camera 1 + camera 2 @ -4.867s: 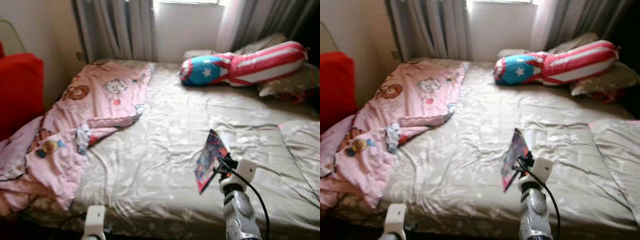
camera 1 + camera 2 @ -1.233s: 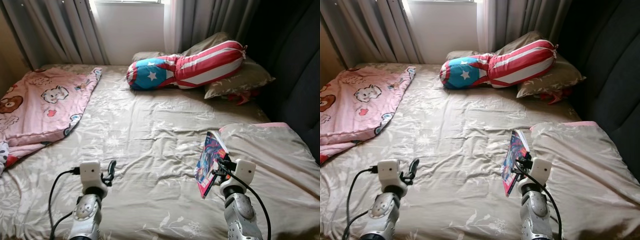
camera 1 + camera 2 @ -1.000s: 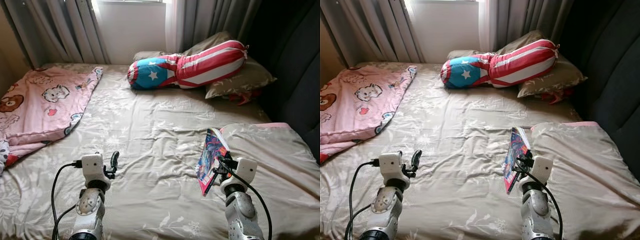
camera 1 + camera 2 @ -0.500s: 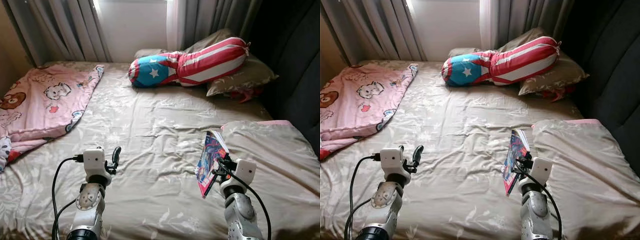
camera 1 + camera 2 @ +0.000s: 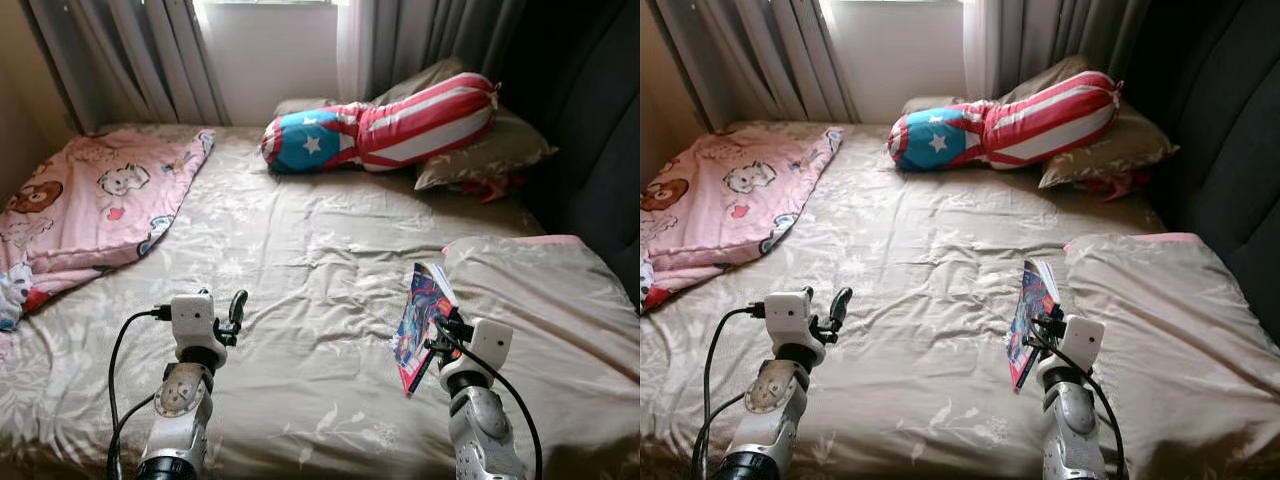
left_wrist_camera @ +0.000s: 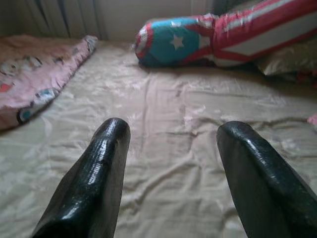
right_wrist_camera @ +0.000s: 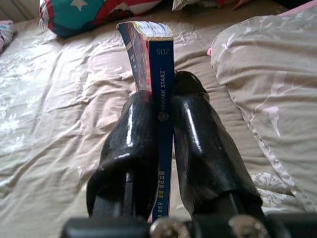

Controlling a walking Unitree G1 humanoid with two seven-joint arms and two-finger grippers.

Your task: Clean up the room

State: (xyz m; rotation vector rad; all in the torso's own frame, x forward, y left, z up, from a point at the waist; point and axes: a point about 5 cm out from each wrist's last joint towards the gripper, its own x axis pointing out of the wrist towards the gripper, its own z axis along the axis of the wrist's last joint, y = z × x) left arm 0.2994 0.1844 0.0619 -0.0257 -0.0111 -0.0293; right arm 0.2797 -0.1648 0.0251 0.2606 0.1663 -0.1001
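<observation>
Right wrist view — our right gripper [image 7: 159, 124] pinches a magazine [image 7: 151, 64] upright by its spine, clear of the bed [image 5: 320, 230] | left gripper [image 6: 171, 148] spread, free.

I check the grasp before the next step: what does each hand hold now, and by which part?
The right hand holds a thin book, pinched at its spine edge. The left hand is open and holds nothing.

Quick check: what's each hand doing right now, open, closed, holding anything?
Left hand: open, holding nothing, above the bed sheet.
Right hand: closed on a thin book, gripped by the spine.
</observation>
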